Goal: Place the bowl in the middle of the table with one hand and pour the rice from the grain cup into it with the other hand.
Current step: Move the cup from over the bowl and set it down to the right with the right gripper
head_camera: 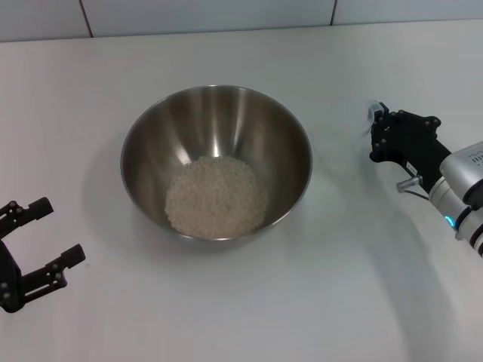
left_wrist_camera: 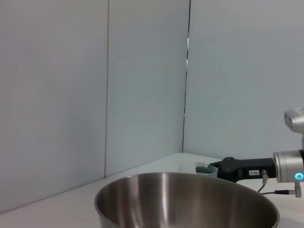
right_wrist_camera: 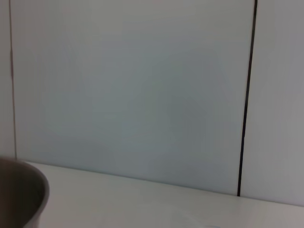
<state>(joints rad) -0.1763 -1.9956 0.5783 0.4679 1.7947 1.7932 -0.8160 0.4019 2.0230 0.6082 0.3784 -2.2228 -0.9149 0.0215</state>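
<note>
Left gripper (head_camera: 45, 241) sits closest to your head camera, at roughly 8 o'clock from the bowl (head_camera: 143, 162), low over the table (head_camera: 317, 302). Its two black fingers (head_camera: 26, 210) stand clearly apart and hold nothing.

Check the bowl next: it rests upright near the middle of the table. Note the rice (head_camera: 216, 194) lying as a pale heap on the bowl's floor, slightly toward the near side. Only the head view shows you this heap; the left wrist view catches the bowl's steel rim and upper inner wall (left_wrist_camera: 187, 202) from the side, and the grains stay hidden below its edge.

Look to 3 o'clock of the bowl for the right gripper (head_camera: 375, 130), well apart from the rim. In the head view the grain cup (head_camera: 372, 115) appears only as a faint clear sliver at the gripper's tip. Refer to the left wrist view for a better read: there the grain cup (left_wrist_camera: 205, 169) stands upright on the table beyond the bowl, with the right gripper (left_wrist_camera: 223, 169) right against it. You cannot tell from any view whether that gripper is closed on the cup or merely beside it.

Expect little from the right wrist view: it shows a blurred dark edge of the bowl (right_wrist_camera: 21, 194), table surface and the wall panels (right_wrist_camera: 133, 95) behind.
</note>
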